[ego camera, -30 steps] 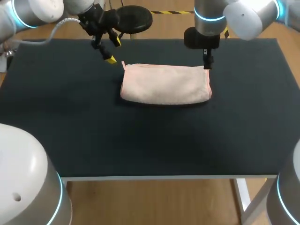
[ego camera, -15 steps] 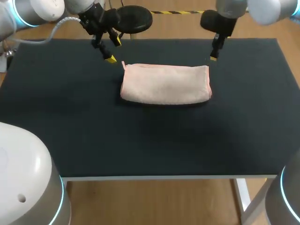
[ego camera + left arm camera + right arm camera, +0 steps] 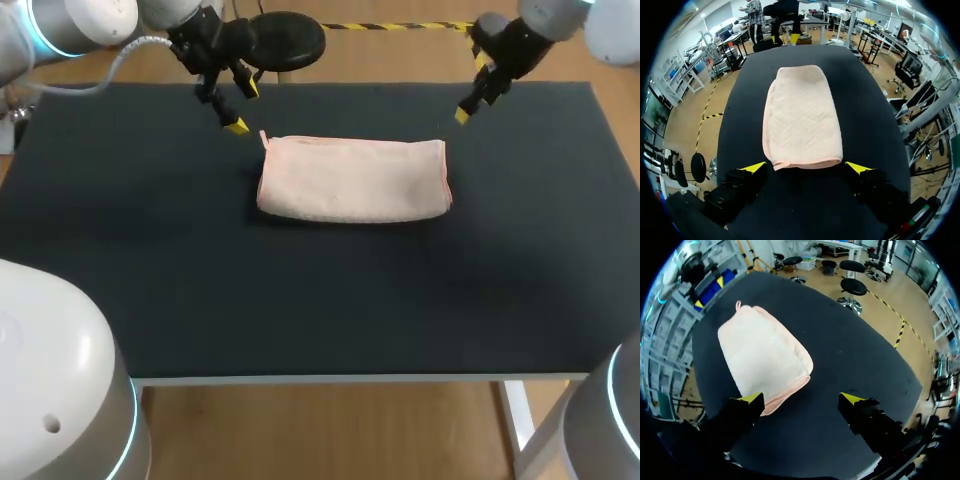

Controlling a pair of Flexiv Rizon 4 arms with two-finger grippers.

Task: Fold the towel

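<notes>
Right fingers (image 3: 462, 115), spread, now farther off the towel (image 3: 350, 180), lengthwise left-to-right; left fingers (image 3: 236, 126) spread too.

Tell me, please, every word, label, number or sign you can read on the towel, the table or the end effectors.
None: the towel, the table, the left end effector and the right end effector show no legible text in any view.

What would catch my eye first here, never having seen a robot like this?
A pale pink towel, folded into a plump oblong, lies on the black table, toward its far side. Two yellow-tipped grippers flank it: the left gripper hangs open by its left end, the right gripper open, off past its right far corner.
</notes>
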